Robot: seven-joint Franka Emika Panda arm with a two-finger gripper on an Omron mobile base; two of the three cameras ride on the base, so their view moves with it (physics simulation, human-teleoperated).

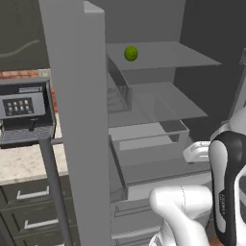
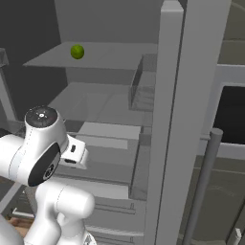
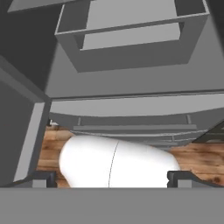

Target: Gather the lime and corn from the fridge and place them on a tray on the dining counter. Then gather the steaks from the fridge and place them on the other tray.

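The fridge point(image 1: 158, 110) stands open in front of me, its grey shelves and bins in view. The lime point(image 1: 130, 53), a small bright-green ball, rests alone on the upper shelf, towards its front; from the right side the lime point(image 2: 77, 51) shows at the top left. My gripper point(image 3: 111, 177) hangs low before the fridge's bottom drawers, pointing down, well below the lime. Its fingertips point(image 3: 43, 177) stand far apart with nothing between them: it is open. The corn, the steaks, the trays and the dining counter are out of view.
The open left fridge door point(image 1: 77, 120) stands edge-on close by, its long handle point(image 1: 53, 187) beside it. Left of it, a dark appliance point(image 1: 21, 108) sits on the wall counter above dark drawers point(image 1: 29, 211). The right door point(image 2: 177, 119) rises close. Wooden floor point(image 3: 201, 157) lies below.
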